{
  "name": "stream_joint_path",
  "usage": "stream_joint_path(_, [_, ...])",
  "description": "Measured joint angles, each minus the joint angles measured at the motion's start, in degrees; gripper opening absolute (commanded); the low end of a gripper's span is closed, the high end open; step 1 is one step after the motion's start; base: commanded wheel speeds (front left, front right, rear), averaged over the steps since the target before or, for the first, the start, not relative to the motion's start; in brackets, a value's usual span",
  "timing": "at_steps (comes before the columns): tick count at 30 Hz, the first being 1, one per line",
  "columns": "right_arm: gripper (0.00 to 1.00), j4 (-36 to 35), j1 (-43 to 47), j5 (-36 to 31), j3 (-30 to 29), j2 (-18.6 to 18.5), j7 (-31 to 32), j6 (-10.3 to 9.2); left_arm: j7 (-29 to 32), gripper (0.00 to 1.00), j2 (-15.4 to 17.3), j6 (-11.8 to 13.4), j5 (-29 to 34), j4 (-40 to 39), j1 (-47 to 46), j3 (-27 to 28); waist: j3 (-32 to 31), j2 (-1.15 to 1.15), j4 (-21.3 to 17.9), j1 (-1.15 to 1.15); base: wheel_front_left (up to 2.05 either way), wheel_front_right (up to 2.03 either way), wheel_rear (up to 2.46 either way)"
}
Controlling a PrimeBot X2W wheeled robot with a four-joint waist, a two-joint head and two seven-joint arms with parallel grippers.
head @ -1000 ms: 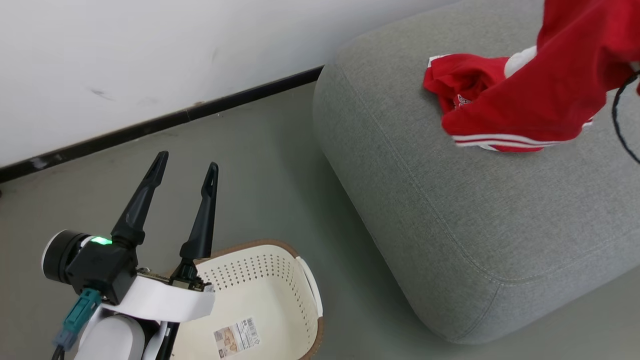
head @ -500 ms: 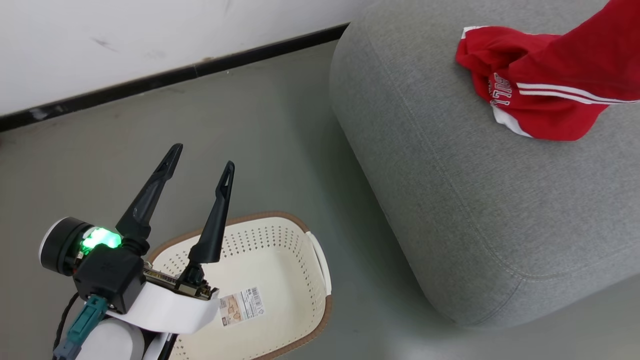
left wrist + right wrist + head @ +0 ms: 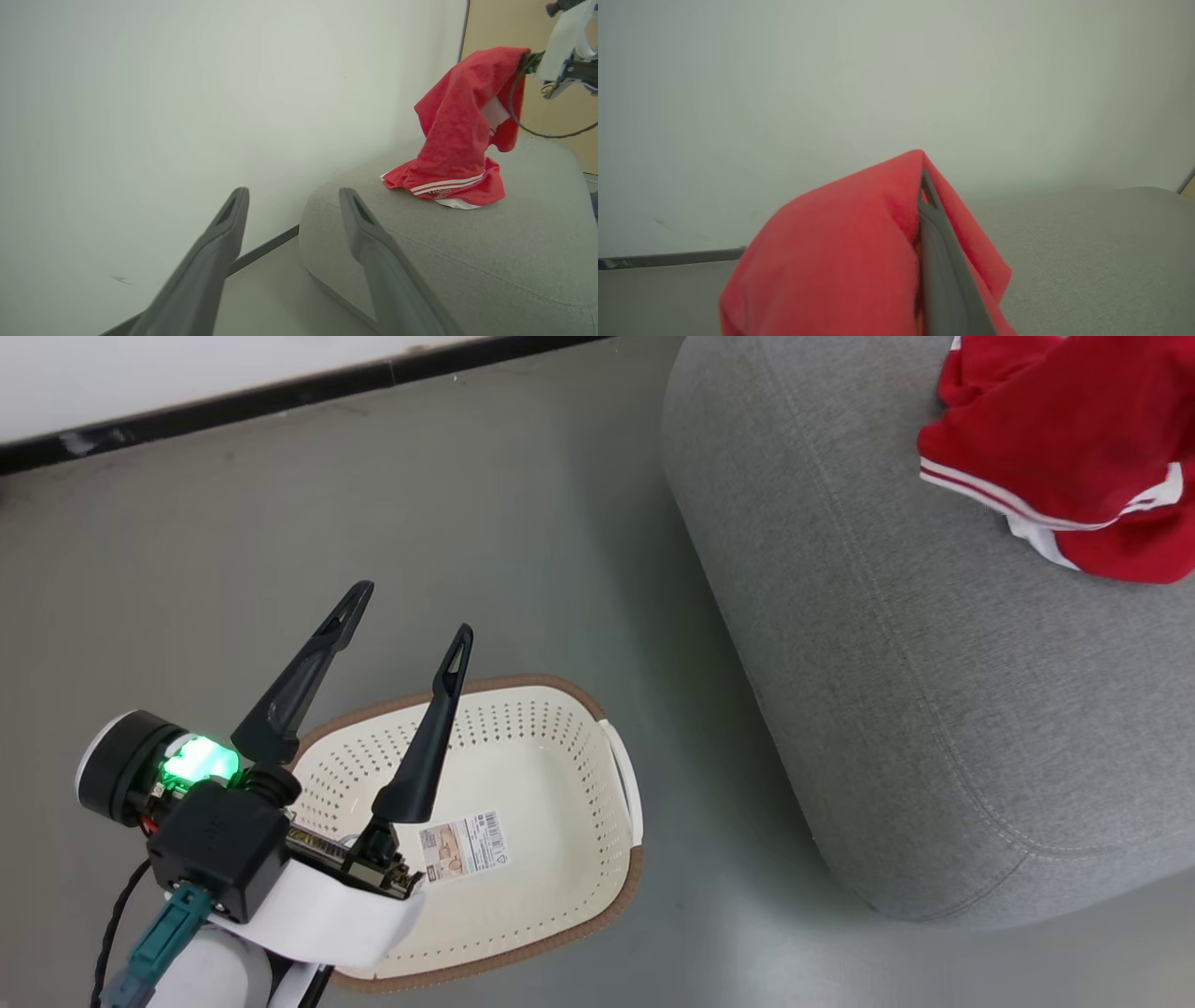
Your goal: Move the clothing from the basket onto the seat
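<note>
The left gripper [image 3: 411, 613] hovers over the far-left rim of the oval cream-white perforated plastic basket with a brown rim [image 3: 624, 896], its two long dark fingers spread apart with nothing between them. The basket stands on the grey floor [image 3: 523, 523], and its bare bottom shows a barcode label [image 3: 462, 845]. Beyond it, the bright red soft clothing with white stripes [image 3: 1055, 457] lies on the large grey woven-fabric sofa [image 3: 887, 663]. One part rises off the sofa, draped over the right gripper [image 3: 923, 182]. Cloth masks that gripper's fingers, which are clenched on it.

Grey floor [image 3: 513, 523] meets a white wall [image 3: 140, 93] at a black baseboard [image 3: 280, 394].
</note>
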Motion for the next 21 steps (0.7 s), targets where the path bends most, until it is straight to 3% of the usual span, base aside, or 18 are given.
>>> stream_joint_path(21, [0.0, 5.25, 9.0, 2.12, 4.59, 2.89, -4.45, 0.0, 0.87, 1.0, -0.18, -0.04, 0.49, -1.99, -4.8, 0.65, 7.27, 0.0, -0.08, 0.0, 0.0, 0.0, 0.0])
